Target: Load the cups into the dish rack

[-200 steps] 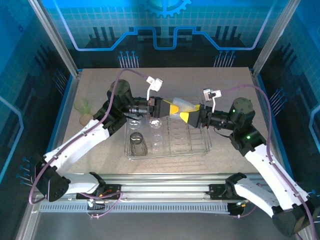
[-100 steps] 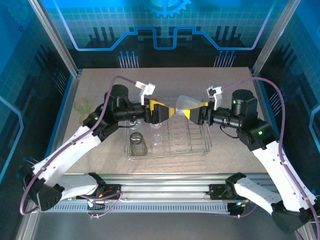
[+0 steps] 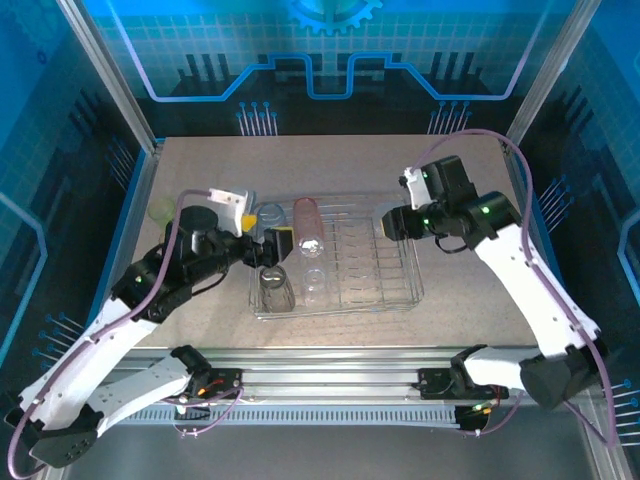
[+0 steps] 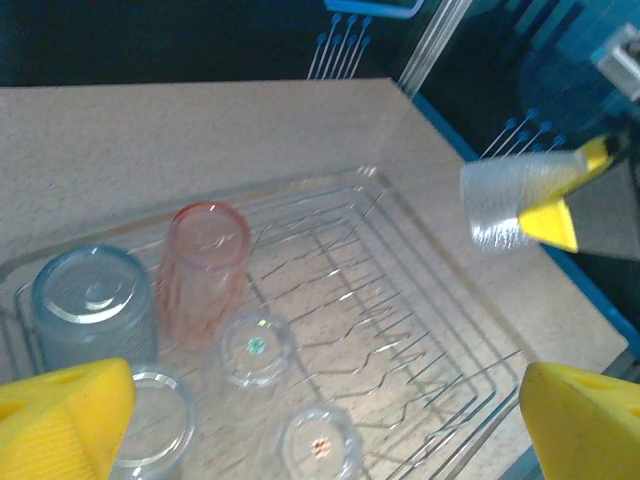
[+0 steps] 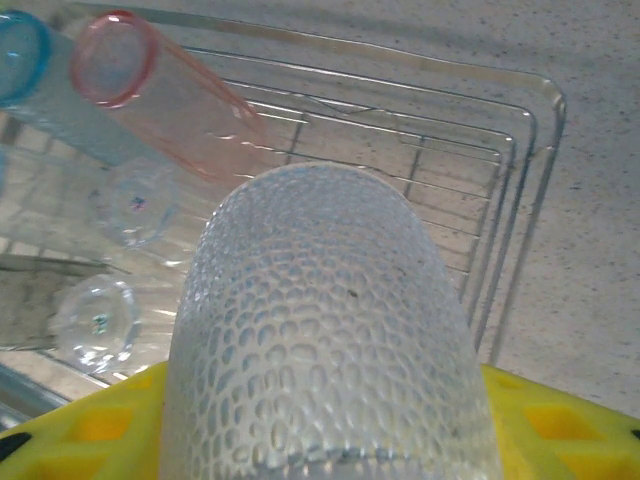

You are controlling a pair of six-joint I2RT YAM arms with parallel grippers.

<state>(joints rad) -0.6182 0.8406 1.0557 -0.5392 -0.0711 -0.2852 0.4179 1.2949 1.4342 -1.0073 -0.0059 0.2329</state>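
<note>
My right gripper (image 3: 392, 224) is shut on a clear dimpled cup (image 5: 325, 340), which hangs over the right end of the dish rack (image 3: 395, 290). In the right wrist view the yellow fingers (image 5: 560, 425) clasp its sides. My left gripper (image 3: 278, 246) stands open and holds nothing above the rack's left end, its yellow pads (image 4: 60, 415) wide apart. In the rack are a pink cup (image 3: 307, 225), a pale blue cup (image 3: 268, 213), a smoky dark grey cup (image 3: 275, 288) and three clear cups (image 3: 315, 285). The held cup (image 4: 505, 200) also shows at the right of the left wrist view.
A yellow-green cup (image 3: 160, 210) stands on the table left of the rack, partly behind the left arm. The rack's right half (image 4: 420, 330) has bare tines. Metal frame posts and blue walls border the table.
The left gripper has opened, let go of the clear cup and drawn back to the left. The right gripper has kept the cup and carried it toward the rack's right end.
</note>
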